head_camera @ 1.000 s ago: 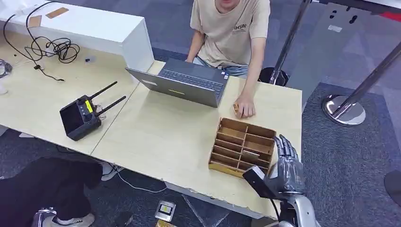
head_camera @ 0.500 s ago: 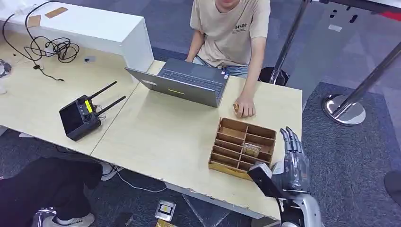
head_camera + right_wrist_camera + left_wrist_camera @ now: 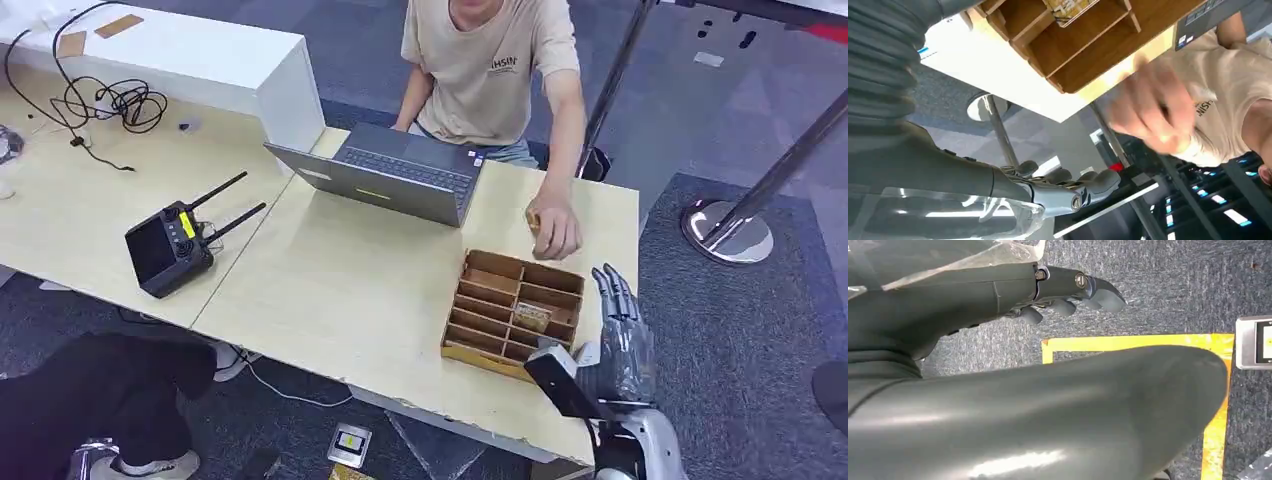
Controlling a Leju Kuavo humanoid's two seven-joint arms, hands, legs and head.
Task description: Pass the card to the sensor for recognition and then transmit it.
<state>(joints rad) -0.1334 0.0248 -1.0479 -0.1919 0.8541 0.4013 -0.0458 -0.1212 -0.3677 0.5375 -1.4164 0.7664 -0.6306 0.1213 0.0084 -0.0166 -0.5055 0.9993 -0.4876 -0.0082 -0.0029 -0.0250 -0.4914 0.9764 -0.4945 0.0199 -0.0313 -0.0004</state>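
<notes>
My right hand (image 3: pixel 618 345) hovers just off the counter (image 3: pixel 380 290) edge, fingers (image 3: pixel 612 292) straight, holding nothing. The card (image 3: pixel 533 317) lies in the wooden organizer (image 3: pixel 514 312) at ten o'clock; I'd reach in slowly, clear of the person's hand (image 3: pixel 556 233).

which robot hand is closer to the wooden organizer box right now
Right. The right robot hand is raised beside the wooden box, at its right edge. The left robot hand hangs low over the carpet.

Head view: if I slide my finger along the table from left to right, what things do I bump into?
Tangled black cable → black controller with two antennas → grey open laptop → wooden box of compartments → robot's silver right hand.
</notes>
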